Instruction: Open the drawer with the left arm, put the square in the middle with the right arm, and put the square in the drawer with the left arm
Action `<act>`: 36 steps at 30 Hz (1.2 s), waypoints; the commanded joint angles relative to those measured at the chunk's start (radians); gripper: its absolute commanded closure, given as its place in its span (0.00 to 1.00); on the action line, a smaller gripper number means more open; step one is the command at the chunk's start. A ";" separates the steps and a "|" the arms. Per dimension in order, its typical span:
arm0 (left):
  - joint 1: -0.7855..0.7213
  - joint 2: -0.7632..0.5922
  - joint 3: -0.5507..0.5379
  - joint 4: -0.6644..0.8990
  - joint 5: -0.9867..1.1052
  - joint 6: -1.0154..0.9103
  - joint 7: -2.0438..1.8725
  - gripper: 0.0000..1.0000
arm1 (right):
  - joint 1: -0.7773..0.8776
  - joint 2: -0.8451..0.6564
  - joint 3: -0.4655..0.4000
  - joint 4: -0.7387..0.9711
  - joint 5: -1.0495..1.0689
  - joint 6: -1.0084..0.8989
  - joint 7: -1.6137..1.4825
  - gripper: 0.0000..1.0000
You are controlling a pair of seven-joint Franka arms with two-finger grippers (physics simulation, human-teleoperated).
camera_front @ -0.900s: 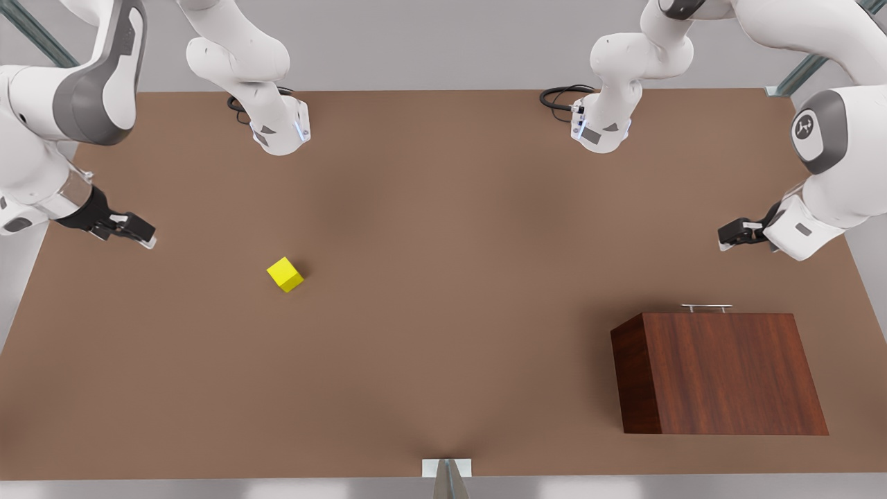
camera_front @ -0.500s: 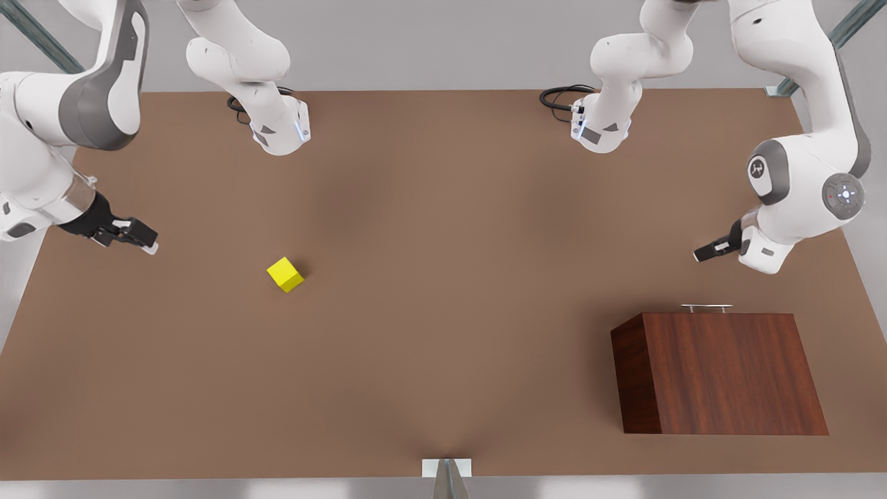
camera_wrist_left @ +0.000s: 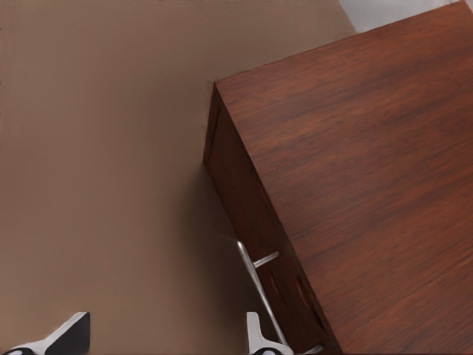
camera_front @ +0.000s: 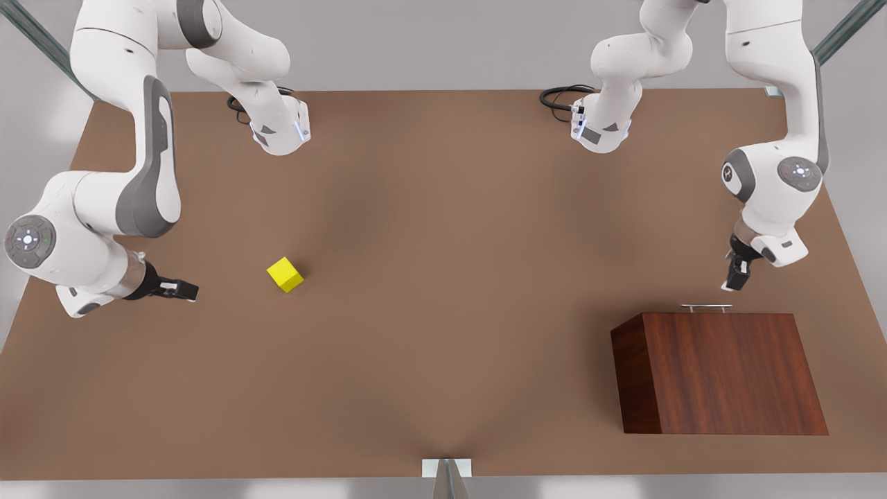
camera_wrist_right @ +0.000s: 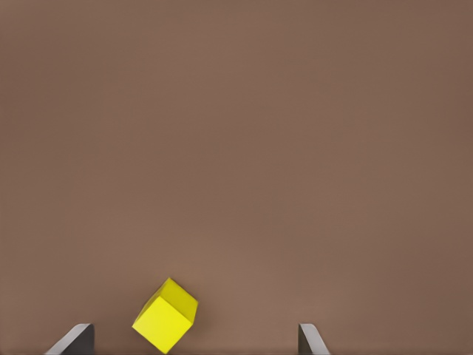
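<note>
A wide, plain matte brown tabletop [camera_front: 443,291] spreads across the scene under soft, even light, with a faint darker patch near its centre. Beyond the table's far edge runs a flat pale grey wall [camera_front: 429,41]. At either far corner of the table a slanted grey-green metal strut [camera_front: 842,28] crosses that wall. At the middle of the table's near edge sits a small white bracket [camera_front: 447,468].
</note>
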 commanded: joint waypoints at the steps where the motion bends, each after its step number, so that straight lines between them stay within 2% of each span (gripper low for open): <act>1: 0.000 0.000 0.001 -0.033 0.003 0.214 -0.784 0.00 | 0.000 -0.001 0.000 0.001 0.000 -0.002 -0.004 0.00; 7: 0.003 0.011 0.001 -0.060 0.011 0.266 -0.818 0.00 | -0.002 -0.001 -0.002 0.001 0.000 0.002 -0.004 0.00; 12: 0.003 0.026 0.000 -0.061 0.026 0.277 -0.800 0.00 | -0.011 0.014 -0.009 -0.099 -0.003 0.042 0.090 0.00; 16: 0.001 0.028 0.000 -0.076 0.082 0.274 -0.801 0.00 | 0.195 -0.018 -0.003 -0.211 -0.009 0.053 0.703 0.00; 20: 0.001 0.029 -0.002 -0.084 0.082 0.269 -0.801 0.00 | 0.285 -0.023 -0.002 -0.297 0.002 0.114 1.174 0.00; 24: 0.001 0.042 -0.002 -0.083 0.082 0.280 -0.804 0.00 | 0.270 0.045 -0.012 -0.304 0.039 0.180 1.270 0.00; 29: 0.000 0.054 -0.008 -0.081 0.083 0.286 -0.804 0.00 | 0.216 0.034 -0.021 -0.311 0.042 0.190 1.277 0.00; 34: -0.006 0.057 -0.011 -0.079 0.083 0.286 -0.804 0.00 | 0.232 -0.088 -0.012 -0.559 0.077 0.430 1.257 0.00; 36: -0.008 0.056 -0.011 -0.079 0.083 0.280 -0.804 0.00 | 0.232 -0.099 -0.009 -0.584 0.078 0.444 1.257 0.00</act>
